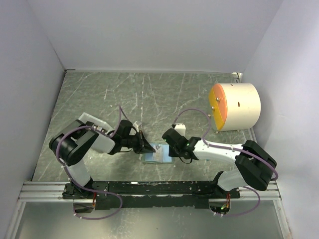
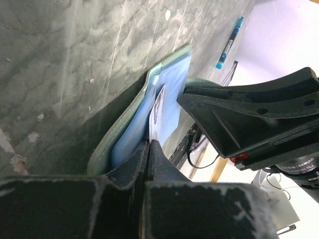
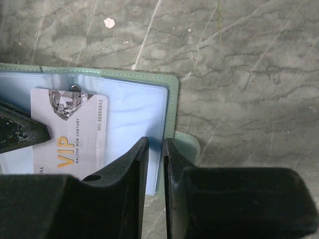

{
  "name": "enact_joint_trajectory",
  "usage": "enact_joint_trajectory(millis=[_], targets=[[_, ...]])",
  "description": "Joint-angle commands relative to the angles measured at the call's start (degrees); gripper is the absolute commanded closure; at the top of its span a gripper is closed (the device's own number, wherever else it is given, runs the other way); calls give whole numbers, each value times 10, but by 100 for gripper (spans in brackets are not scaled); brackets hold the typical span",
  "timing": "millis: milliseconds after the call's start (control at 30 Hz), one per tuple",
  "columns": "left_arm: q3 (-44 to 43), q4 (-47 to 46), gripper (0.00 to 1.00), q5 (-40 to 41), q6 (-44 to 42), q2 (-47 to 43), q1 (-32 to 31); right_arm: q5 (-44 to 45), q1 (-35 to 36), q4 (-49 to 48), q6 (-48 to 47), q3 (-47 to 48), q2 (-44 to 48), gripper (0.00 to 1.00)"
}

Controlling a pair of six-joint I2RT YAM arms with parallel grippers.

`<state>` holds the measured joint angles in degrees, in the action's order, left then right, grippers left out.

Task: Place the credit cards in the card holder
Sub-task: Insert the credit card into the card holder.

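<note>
Green-veined counter (image 1: 149, 94), enclosed by white walls, carries a white drum (image 1: 234, 106) with an orange-yellow face at the right side. From the top view, the left arm (image 1: 79, 144) and right arm (image 1: 234, 154) meet near the front edge over the card holder (image 1: 149, 158), which lies open with its light blue inside up; from this height the grip cannot be made out. Left wrist view: the left jaws are fully closed, pinching the near edge of a pale credit card (image 2: 158, 112), which stands against the blue lining of the card holder (image 2: 172, 84); the sage-green cover shows around the lining, and the right arm's black finger mount sits just beside it. Right wrist view: the credit card (image 3: 75, 134), lettered "VIP" in orange, lies on the blue inner leaf of the card holder (image 3: 134, 104), with a left finger over its left edge. The right jaws are closed to a narrow slit on the leaf's right edge, just inside the green border.
</note>
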<state>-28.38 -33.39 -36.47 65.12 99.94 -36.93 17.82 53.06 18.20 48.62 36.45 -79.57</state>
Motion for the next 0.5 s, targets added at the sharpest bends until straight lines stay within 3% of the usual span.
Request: enact_joint_trajectory(millis=[0, 467], targets=[[5, -24, 93, 8, 3, 11, -7, 17, -2, 7, -3, -21, -11, 83], [-2, 2, 93, 44, -14, 10, -7, 16, -1, 7, -1, -23, -7, 83]])
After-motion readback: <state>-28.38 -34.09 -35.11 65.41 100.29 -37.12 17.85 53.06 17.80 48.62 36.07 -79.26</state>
